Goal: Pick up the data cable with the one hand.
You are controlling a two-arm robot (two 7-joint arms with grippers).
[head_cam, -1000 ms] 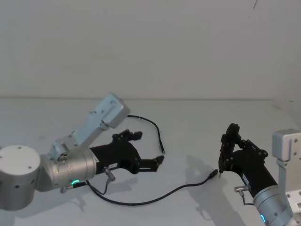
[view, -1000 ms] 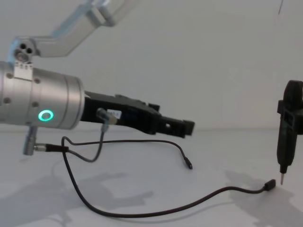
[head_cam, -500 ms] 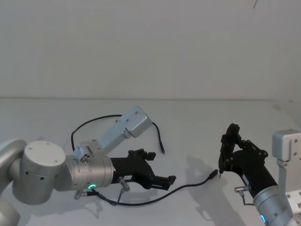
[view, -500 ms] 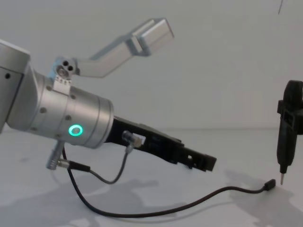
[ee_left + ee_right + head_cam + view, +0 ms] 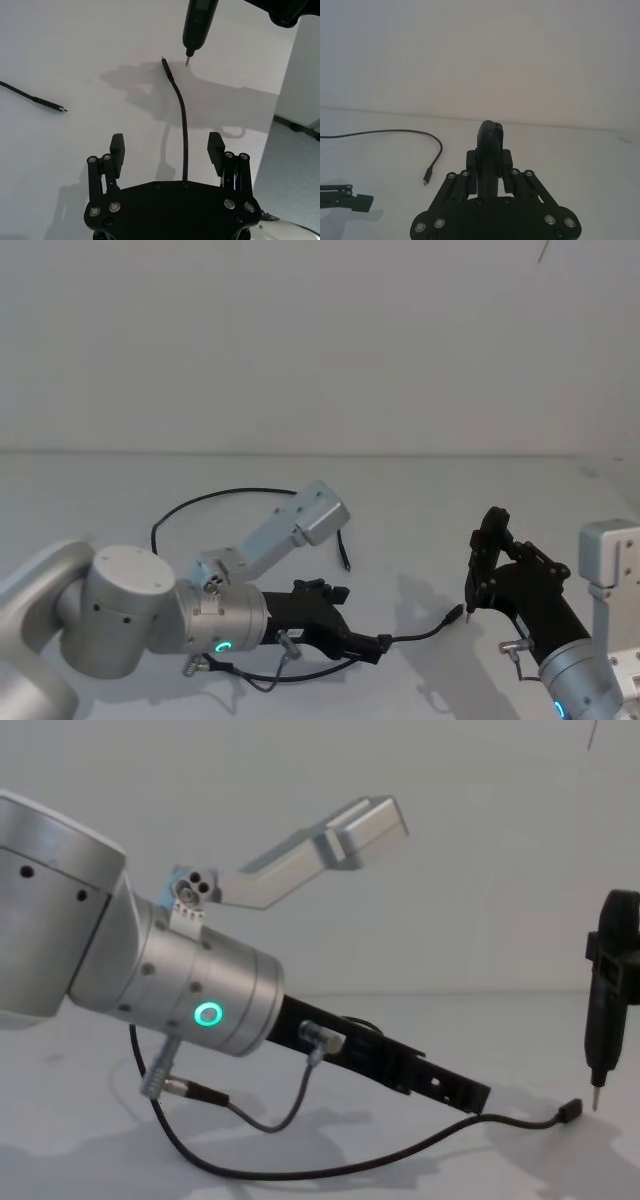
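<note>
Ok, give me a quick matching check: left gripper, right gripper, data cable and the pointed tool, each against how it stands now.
Things: 1 left gripper; 2 right gripper; 3 data cable; 4 pointed tool.
States: A lying curved on the table; B open, straddling the cable; C upright, tip beside the cable's plug; D shut on the tool.
Pairs: 1-B; 2-D; 3-A; 4-C.

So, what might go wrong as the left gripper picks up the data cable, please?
The jaws of the left gripper stand open astride the thin data cable, flat on the table; closing too high could miss it. Its plug lies beside the tip of the pointed tool held by the right gripper, so lifting might drag it against that tip.
</note>
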